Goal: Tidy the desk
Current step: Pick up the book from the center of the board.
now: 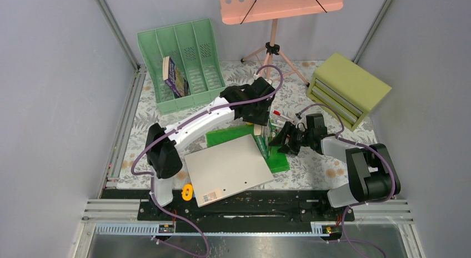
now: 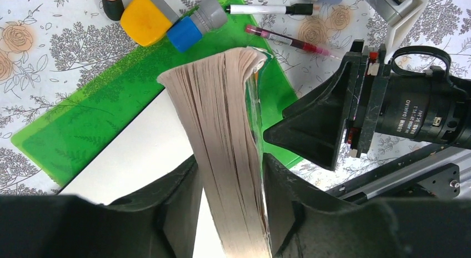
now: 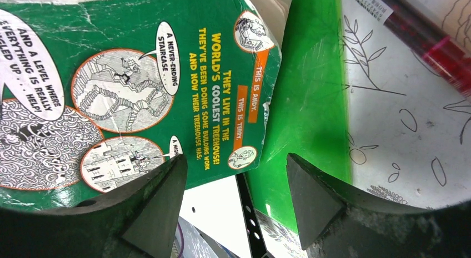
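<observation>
One rectangular desk (image 1: 322, 169) is lying flat, its long axis running left to right. Mid-desk, over the folder (image 1: 280, 161), the left gripper (image 2: 230, 180) is clamping a book (image 2: 222, 114) on edge. The right gripper (image 3: 234, 161) is gaping wide beside its cover. Risk: a nudge from that gripper twisting the book loose.

both arms have black joints with white links between them: left arm (image 1: 200, 120), right arm (image 1: 366, 172). a thin purple cable (image 1: 271, 66) loops along each. the fingers (image 2: 178, 213) are matte black wedges. a black cylindrical motor casing (image 2: 422, 116) carries small white lettering.
</observation>
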`<action>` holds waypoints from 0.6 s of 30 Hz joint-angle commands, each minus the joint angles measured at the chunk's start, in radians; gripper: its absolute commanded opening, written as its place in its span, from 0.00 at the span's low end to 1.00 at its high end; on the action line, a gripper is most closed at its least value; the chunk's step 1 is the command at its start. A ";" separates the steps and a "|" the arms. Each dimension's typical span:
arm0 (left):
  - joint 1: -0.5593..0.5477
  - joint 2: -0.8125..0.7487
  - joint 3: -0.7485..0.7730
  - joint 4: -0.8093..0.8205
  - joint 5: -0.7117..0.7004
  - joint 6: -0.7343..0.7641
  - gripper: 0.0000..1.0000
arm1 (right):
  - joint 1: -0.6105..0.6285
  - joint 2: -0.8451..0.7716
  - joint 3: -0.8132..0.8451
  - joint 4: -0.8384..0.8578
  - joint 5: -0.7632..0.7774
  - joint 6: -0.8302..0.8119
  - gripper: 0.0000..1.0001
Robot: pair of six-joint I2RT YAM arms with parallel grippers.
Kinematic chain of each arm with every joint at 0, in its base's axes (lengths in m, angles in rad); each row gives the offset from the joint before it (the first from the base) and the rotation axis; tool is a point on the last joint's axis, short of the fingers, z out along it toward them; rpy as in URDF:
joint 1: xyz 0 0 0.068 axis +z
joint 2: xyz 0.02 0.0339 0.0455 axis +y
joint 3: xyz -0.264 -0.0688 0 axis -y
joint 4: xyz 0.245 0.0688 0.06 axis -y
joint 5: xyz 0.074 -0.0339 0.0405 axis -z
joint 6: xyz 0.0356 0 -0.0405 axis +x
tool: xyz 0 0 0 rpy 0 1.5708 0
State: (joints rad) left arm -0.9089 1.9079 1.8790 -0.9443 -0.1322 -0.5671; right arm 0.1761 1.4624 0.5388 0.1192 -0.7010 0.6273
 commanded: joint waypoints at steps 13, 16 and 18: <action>0.006 -0.154 -0.088 0.197 0.033 0.014 0.00 | -0.011 -0.031 -0.015 0.066 -0.043 0.008 0.74; 0.041 -0.287 -0.204 0.303 0.057 -0.009 0.00 | -0.015 -0.079 -0.046 0.103 -0.052 0.016 0.77; 0.097 -0.379 -0.290 0.375 0.102 -0.030 0.00 | -0.015 -0.110 -0.057 0.106 -0.040 0.015 0.80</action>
State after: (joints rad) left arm -0.8913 1.7588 1.6783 -0.7856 -0.0883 -0.5606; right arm 0.1699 1.4292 0.5045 0.1688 -0.7162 0.6361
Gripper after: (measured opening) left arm 0.259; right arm 0.779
